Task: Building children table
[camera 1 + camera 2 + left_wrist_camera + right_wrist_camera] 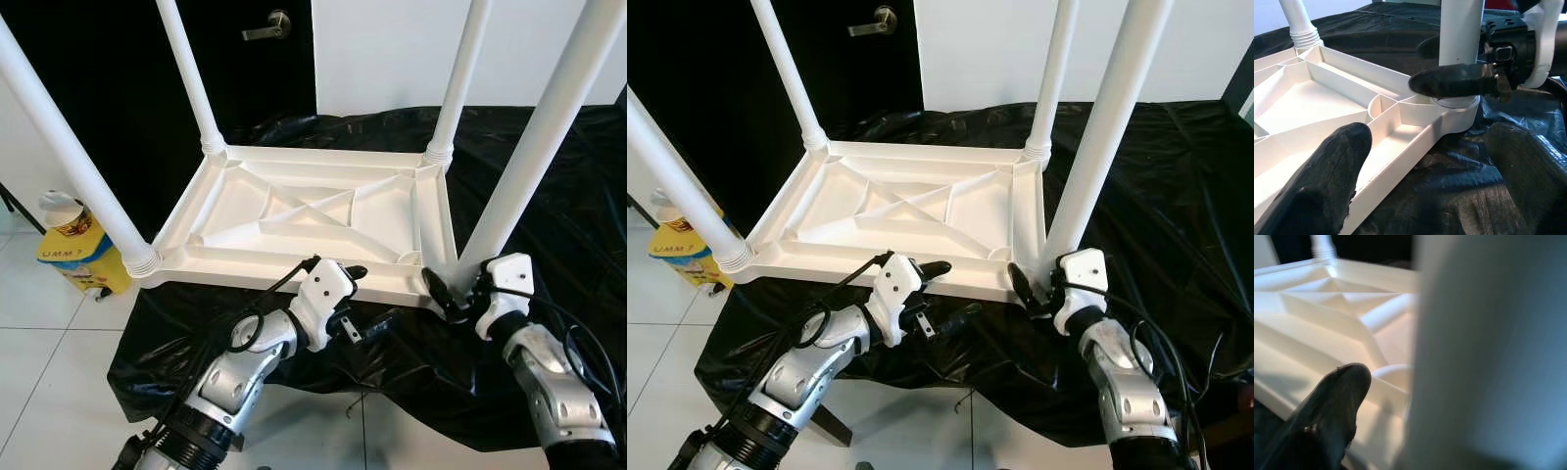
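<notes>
A white plastic children's table lies upside down on a black sheet, with its legs standing up. My right gripper is at the base of the near right leg. One finger crosses the front of that leg, the other sits behind it, and the gripper is open around the leg. My left gripper is open at the table's front rim, just left of that corner. One of its fingers rests over the rim's ribbed inside, the other over the sheet.
The near left leg and the two far legs rise around the work area. A yellow container stands on the white tile floor at the left. A dark door with a lever handle is behind.
</notes>
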Controlling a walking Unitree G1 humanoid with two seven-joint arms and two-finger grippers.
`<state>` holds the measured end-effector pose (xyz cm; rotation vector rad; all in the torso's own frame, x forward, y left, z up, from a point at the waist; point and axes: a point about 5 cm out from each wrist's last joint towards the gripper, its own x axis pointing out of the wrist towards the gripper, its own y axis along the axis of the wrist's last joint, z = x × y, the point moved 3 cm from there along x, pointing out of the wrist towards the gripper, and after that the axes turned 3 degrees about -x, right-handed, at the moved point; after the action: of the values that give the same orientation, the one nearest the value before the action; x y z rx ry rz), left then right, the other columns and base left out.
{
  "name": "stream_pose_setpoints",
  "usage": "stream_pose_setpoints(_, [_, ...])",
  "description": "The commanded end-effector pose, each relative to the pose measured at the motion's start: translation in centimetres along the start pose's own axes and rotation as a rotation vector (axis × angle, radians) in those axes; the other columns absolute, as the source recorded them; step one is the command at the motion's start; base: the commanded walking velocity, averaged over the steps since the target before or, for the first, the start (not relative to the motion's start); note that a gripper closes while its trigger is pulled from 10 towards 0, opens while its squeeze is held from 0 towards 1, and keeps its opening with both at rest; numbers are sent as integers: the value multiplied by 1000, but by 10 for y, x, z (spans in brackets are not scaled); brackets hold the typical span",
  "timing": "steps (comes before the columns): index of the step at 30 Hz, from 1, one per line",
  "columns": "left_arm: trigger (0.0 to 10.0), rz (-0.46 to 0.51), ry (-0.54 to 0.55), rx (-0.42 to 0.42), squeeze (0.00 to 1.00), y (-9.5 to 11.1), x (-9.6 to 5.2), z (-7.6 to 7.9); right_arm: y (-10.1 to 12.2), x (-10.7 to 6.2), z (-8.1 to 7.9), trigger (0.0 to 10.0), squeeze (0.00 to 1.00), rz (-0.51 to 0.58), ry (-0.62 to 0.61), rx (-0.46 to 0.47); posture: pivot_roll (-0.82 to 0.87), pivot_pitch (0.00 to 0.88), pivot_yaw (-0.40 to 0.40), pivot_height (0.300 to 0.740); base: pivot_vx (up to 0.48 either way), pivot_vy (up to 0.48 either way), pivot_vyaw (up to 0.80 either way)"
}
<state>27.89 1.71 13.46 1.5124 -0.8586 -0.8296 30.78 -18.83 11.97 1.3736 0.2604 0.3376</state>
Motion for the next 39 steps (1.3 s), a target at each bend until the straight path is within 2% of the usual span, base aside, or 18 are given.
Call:
stream_pose_setpoints(1, [10000, -15, -51, 7, 0, -2, 0, 3, -1, 5, -4, 10000, 0, -10, 62, -4, 5, 0, 35, 740, 0, 0, 0])
stream_pose_setpoints(3, [10000, -13, -46, 6, 0, -2, 0, 2, -2, 7, -6, 10000, 0, -19, 96, -13, 10, 0, 32, 740, 0, 0, 0])
stream_pose_setpoints(4, [10000, -12, -42, 5, 0, -1, 0, 2, -3, 7, -6, 8588, 0, -24, 109, -19, 11, 0, 31, 740, 0, 0, 0])
stream_pose_setpoints(5, [10000, -11, -41, 5, 0, -1, 0, 2, -4, 7, -7, 2314, 0, -27, 115, -23, 11, 0, 31, 740, 0, 0, 0])
stream_pose_setpoints(6, [10000, -11, -41, 5, 0, -1, 0, 2, -4, 7, -7, 2314, 0, -27, 115, -23, 11, 0, 31, 740, 0, 0, 0])
stream_pose_setpoints(7, [10000, -11, -37, 5, 0, -1, 0, 1, -6, 6, -7, 0, 0, -31, 119, -17, 17, 0, 26, 740, 0, 0, 0])
stream_pose_setpoints(18, [10000, -10, -27, 2, 0, -1, -2, 1, -20, 1, -7, 0, 0, -75, 124, 2, 16, 0, 26, 740, 0, 0, 0])
stream_pose_setpoints(19, [10000, -11, -30, 1, 0, -1, -2, 1, -22, 0, -7, 10000, 0, -82, 117, 8, 12, 0, 28, 740, 0, 0, 0])
stream_pose_setpoints(32, [10000, -13, -40, 1, 0, -2, -2, 2, -26, -2, -9, 10000, 0, -87, 32, 30, 12, 0, 30, 740, 0, 0, 0])
stream_pose_setpoints(36, [10000, -15, -46, 1, 0, -2, -3, 3, -28, 0, -15, 10000, 0, -82, -62, 64, 11, 0, 31, 740, 0, 0, 0])
stream_pose_setpoints(37, [10000, -16, -50, 1, 0, -3, -2, 4, -30, 1, -18, 10000, 0, -81, -118, 82, 10, 0, 34, 740, 0, 0, 0])
stream_pose_setpoints(38, [10000, -16, -50, 1, 0, -3, -2, 4, -30, 1, -18, 10000, 0, -81, -118, 82, 10, 0, 34, 740, 0, 0, 0])
stream_pose_setpoints(39, [10000, -16, -53, 1, 0, -3, -2, 5, -31, 2, -20, 10000, 0, -78, -182, 100, 11, 0, 33, 740, 0, 0, 0])
